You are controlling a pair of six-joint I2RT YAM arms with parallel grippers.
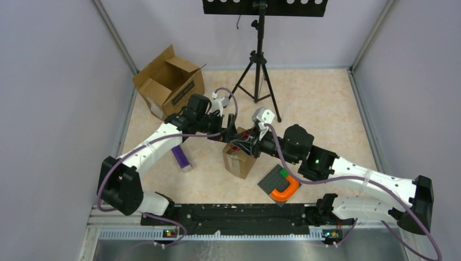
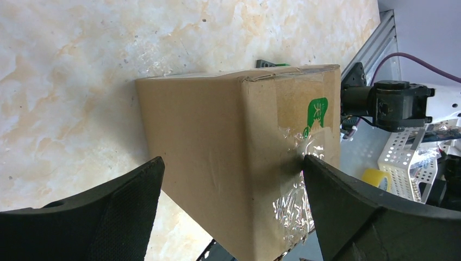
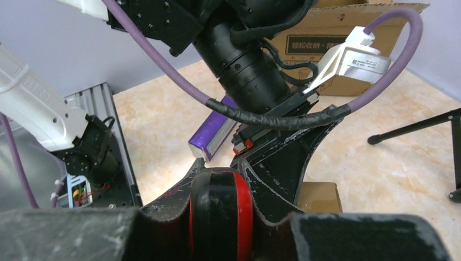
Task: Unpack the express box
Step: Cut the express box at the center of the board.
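Observation:
The small taped express box [image 1: 239, 160] stands upright mid-table. It fills the left wrist view [image 2: 239, 157], with a green logo and clear tape on one face. My left gripper [image 1: 231, 129] reaches down over its top, open wide, one finger [image 2: 108, 212] on each side. The right fingertip [image 2: 326, 185] is at the taped face, and floor shows between the left finger and the box. My right gripper [image 1: 249, 142] is beside the box top, shut on a red-and-black tool [image 3: 220, 212]. A corner of the box [image 3: 318, 197] shows behind it.
A large open cardboard box [image 1: 168, 81] sits at the back left and a tripod [image 1: 260, 70] at the back centre. A purple box [image 1: 181, 157] lies left of the express box. A grey pad with an orange U-shaped piece [image 1: 280, 184] lies to the right.

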